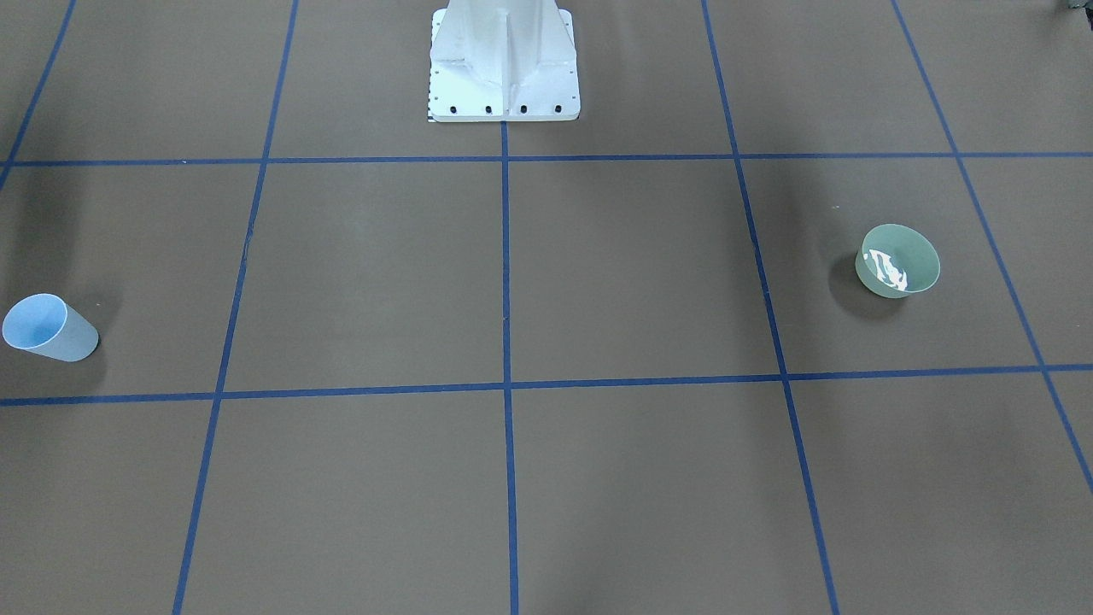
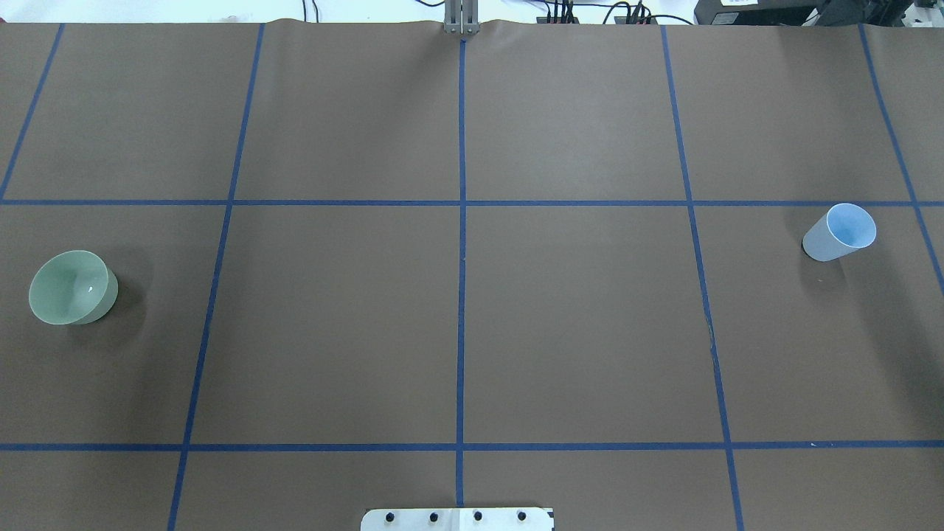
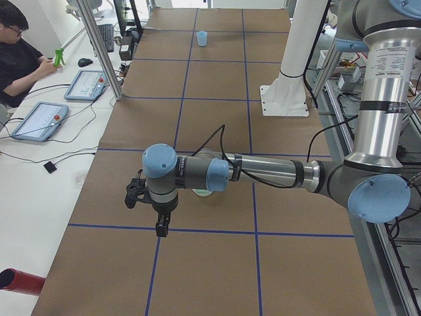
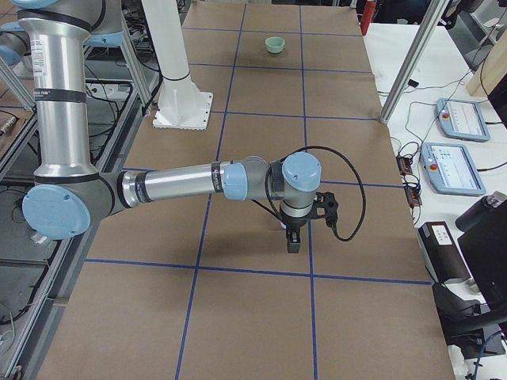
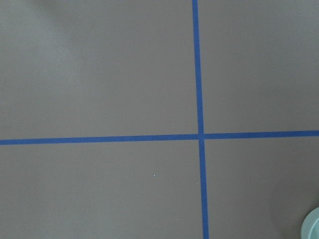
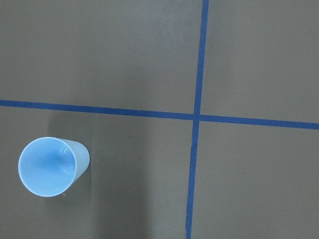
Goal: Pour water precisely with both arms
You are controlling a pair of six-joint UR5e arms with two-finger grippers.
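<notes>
Mint-green bowl (image 1: 898, 260) upright on the brown table (image 1: 632, 273), robot's left side, with water (image 1: 888, 272) inside as white glints on the bottom and inner wall. Pale blue cup (image 1: 49, 328) upright on the robot's right side, well apart from the bowl. Can't tell from any view whether there is liquid in it. Left side view: left arm (image 3: 263, 172) stretched out low over the table, left gripper (image 3: 162, 224) pointing down at it. Bowl half hidden just behind the wrist, so water just beside the gripper, not under it. Left wrist view: only a sliver of bowl rim at the lower right corner, otherwise blue tape lines (image 5: 199, 99) crossing on brown. Right side view: right arm (image 4: 182, 184) in a similar pose, right gripper (image 4: 293, 237) pointing down, bowl and water far off at the other end of the table. Right wrist view: cup at lower left, seen from straight above, off-centre. Finger spacing on both grippers: can't tell, visible only from the side cameras. White bolted pedestal (image 1: 504, 68) at the robot's edge of the table. Two teach pendants (image 3: 39, 120) on the side bench, screen text too small to read.
</notes>
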